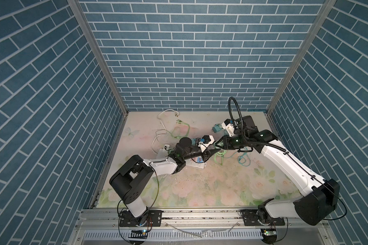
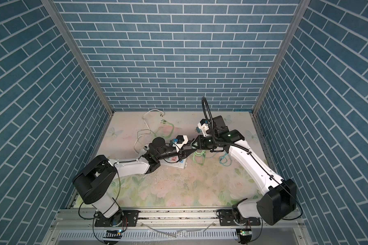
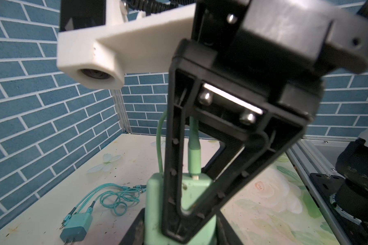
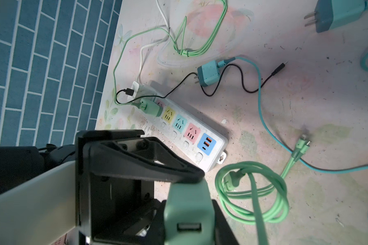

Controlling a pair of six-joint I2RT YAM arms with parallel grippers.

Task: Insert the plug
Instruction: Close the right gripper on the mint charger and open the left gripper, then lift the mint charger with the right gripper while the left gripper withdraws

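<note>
A pale green plug with a green cable in its back hangs above the mat where both grippers meet, in both top views. My left gripper is shut on it from the left. My right gripper is shut on the same plug from the right, its USB face toward the right wrist camera. The white power strip lies on the mat just under the left arm, with coloured sockets and a second green plug seated in its far end.
A teal adapter and a black cable lie beyond the strip. Another teal adapter lies near the back right. Green cable coils and teal cable lie under the right gripper. A white cord trails to the back left.
</note>
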